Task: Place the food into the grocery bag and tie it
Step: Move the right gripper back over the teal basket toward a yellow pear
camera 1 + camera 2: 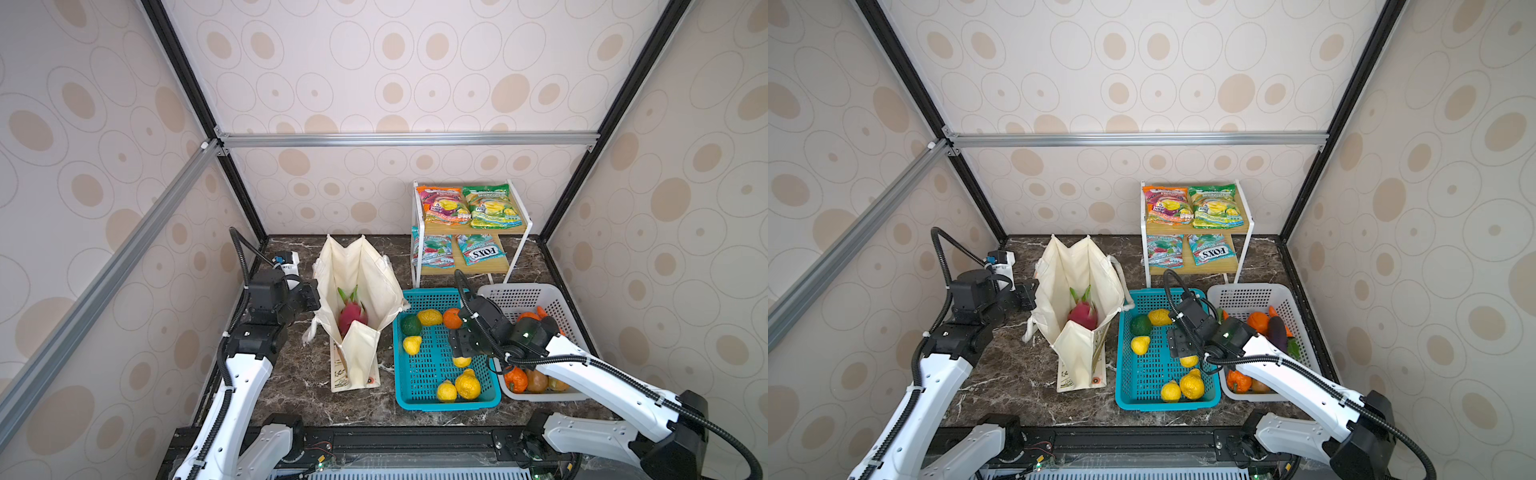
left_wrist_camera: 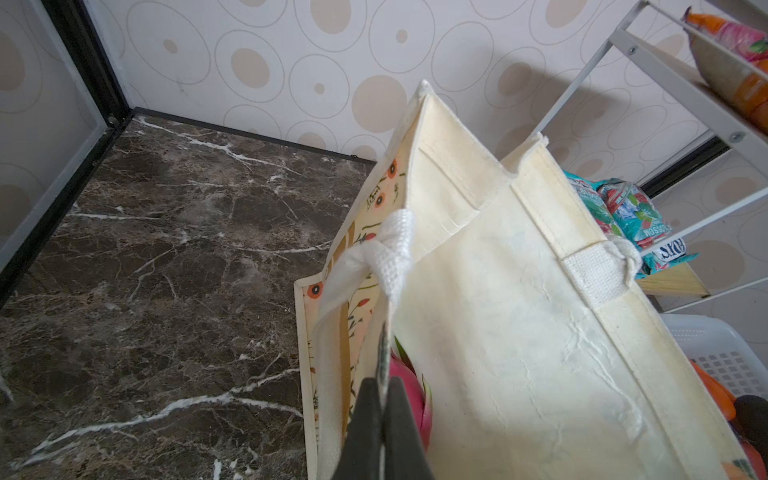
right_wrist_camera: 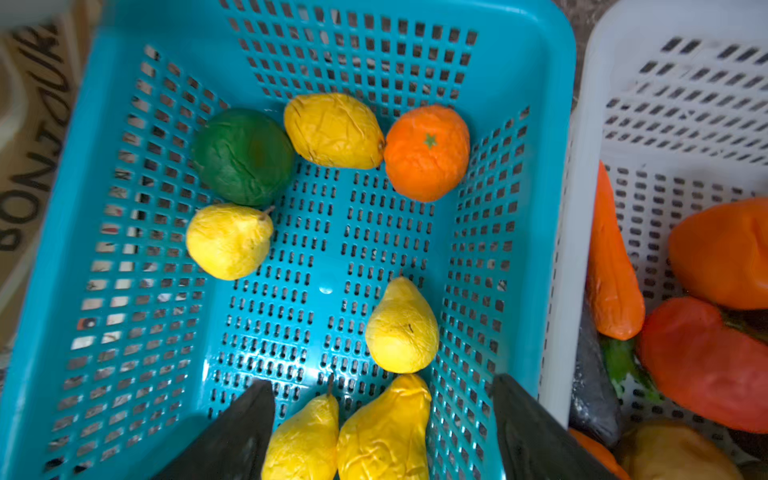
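Dark marble desk (image 1: 299, 374), boxed in by patterned walls on the left, far and right sides.

Left pincer (image 2: 384, 386): closed tight on the left top edge of the grocery bag (image 1: 361, 282), with the fabric pinched between the jaws. The bag stands upright with its mouth spread open. A dragon fruit (image 1: 352, 318) lies inside at the bottom. A white rope handle hangs just outside the gripped edge. Bare desk lies to the left of the bag and beyond it up to the far wall.

Right pincer (image 3: 382, 380): jaws well apart and holding nothing, hanging over the near right part of the teal basket (image 1: 415, 401). Two yellow fruits (image 3: 384, 428) sit between the jaws, and I see no contact with either. More yellow fruits, a green one and an orange one lie across the basket floor, which is bare in the middle.

The teal basket's left rim is just beside the bag. Its right rim is just beside the white basket (image 1: 540, 291), which holds an eggplant (image 1: 1277, 332) among orange vegetables.

At the far right, the rack (image 1: 419, 249) carries an orange packet (image 1: 442, 204) and a green packet (image 1: 492, 205) on its top shelf. A clear strip of desk runs along the near edge.
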Robot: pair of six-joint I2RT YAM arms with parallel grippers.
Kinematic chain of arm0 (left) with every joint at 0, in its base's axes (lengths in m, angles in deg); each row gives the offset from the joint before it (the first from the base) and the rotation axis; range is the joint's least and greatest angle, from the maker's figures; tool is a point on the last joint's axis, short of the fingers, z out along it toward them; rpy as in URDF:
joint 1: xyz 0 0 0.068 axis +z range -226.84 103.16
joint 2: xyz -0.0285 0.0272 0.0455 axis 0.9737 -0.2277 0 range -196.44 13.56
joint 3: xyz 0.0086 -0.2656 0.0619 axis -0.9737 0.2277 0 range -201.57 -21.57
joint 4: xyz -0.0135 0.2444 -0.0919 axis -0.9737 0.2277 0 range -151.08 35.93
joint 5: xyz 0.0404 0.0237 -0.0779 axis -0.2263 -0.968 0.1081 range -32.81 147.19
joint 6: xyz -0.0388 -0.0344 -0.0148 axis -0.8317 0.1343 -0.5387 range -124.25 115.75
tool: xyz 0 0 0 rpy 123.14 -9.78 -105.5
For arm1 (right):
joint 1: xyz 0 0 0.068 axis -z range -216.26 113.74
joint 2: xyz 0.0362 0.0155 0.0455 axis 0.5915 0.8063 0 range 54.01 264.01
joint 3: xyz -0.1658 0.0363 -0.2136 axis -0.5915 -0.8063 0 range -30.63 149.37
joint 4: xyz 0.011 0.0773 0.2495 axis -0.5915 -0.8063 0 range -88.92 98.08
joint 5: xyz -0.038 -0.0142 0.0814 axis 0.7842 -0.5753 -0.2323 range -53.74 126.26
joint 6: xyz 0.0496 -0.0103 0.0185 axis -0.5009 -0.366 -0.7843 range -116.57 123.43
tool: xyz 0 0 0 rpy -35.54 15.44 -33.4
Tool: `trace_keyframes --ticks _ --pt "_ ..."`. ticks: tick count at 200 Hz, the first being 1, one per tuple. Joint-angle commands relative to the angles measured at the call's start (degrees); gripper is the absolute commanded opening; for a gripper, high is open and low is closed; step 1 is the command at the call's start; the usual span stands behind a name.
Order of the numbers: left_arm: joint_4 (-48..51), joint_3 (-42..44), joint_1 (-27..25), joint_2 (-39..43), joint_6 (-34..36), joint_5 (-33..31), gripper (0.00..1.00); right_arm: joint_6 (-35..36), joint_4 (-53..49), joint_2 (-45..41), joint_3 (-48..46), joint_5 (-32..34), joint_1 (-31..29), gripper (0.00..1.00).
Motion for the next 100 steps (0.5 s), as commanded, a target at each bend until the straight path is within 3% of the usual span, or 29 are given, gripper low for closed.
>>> trace_keyframes --ticks 1,100 --pt "-2.3 0.1 0.2 1.2 -0.7 0.0 0.00 -2.6 -1.5 2.4 -0.6 0.8 0.1 0.81" --pt "-2.8 1.6 0.2 1.5 -0.7 0.1 0.00 -4.4 3.8 14.7 -3.5 2.0 -2.6 0.76"
